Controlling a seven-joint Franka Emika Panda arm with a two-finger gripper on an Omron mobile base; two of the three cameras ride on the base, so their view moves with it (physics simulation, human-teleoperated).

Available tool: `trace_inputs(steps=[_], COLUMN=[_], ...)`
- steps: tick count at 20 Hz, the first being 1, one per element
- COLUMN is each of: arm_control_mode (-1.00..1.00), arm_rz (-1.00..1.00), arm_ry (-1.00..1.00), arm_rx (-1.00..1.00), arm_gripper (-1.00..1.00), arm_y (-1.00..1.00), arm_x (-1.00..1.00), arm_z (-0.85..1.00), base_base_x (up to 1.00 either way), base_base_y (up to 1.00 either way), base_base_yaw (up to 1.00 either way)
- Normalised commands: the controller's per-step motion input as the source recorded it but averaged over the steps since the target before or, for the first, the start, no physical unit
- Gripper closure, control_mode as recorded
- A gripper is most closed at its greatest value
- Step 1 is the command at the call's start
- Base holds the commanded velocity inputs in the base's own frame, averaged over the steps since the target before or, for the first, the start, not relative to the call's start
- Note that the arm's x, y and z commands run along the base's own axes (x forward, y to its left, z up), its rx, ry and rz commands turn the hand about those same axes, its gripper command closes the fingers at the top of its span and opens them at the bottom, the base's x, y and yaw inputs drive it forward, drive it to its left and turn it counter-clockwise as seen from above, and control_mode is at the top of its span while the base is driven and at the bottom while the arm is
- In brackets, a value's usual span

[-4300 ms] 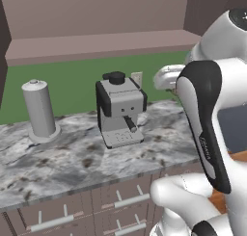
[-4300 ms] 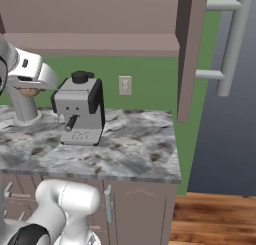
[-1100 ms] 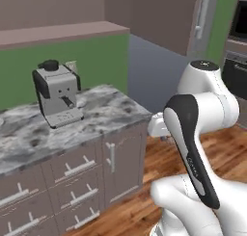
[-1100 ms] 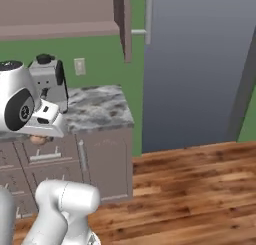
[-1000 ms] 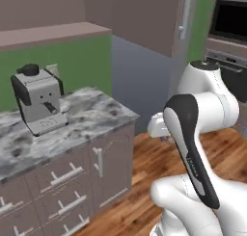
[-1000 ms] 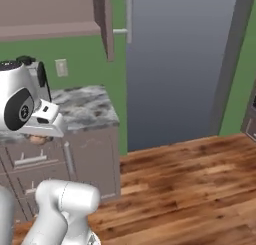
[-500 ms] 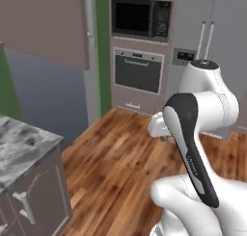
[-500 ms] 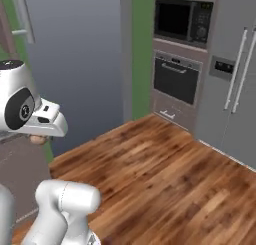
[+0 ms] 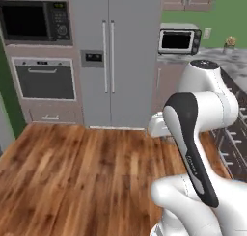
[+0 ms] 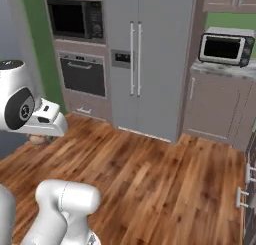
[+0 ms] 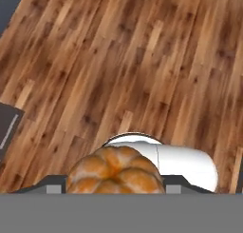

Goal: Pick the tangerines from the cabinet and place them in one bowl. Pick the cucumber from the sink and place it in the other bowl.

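Orange fruit: I see one tangerine (image 11: 115, 170) right in front of the hand camera, low in the picture. It is round and bumpy, with grooves that run out from its middle like slices. It is orange with some paler tan patches.
Claw: My claw (image 11: 115, 185) is closed part way on the tangerine. One dark tip shows on each side of the fruit, so I judge that it is held.
Where it is: The tangerine is up in the air over the wood floor (image 9: 72, 182). It is not in a cabinet and not in a bowl.
Arm: The arm is folded in close to the base. In the right base view a small tan shape hangs under the hand, and I think that is the same fruit.
Room: In front of me stand a grey fridge (image 9: 113, 57), an oven (image 9: 43, 78) with a microwave (image 9: 34, 20) above it, and a toaster oven (image 9: 179, 40) on a counter (image 9: 226, 57).
Done: I think the first pick is done, since a tangerine is in my claw and away from any shelf.
Left to do: I have to get to a bowl and put this tangerine in it. Then I need the other tangerine for the same bowl. Then the cucumber goes from the sink into the other bowl.
How far: I think I am early in the job, with most of it left.
Care: The fruit is round and could roll, so I want to set it down low in the bowl.
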Motion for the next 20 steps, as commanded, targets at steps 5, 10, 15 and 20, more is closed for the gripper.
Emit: trace_inputs(steps=[5, 10, 15, 20], arm_control_mode=[1.00, 1.00, 1.00, 1.00], arm_rz=[0.00, 0.00, 0.00, 0.00], arm_ry=[0.00, 0.00, 0.00, 0.00], arm_rx=[0.00, 0.00, 0.00, 0.00], arm_gripper=[1.00, 1.00, 1.00, 1.00], arm_y=[0.00, 0.00, 0.00, 0.00], arm_x=[0.00, 0.00, 0.00, 0.00], arm_z=[0.00, 0.00, 0.00, 0.00], base_base_x=[0.10, 0.04, 0.00, 0.00], base_base_y=[-0.69, -0.70, -0.54, -0.34], base_base_yaw=[-0.68, -0.67, -0.64, -0.61])
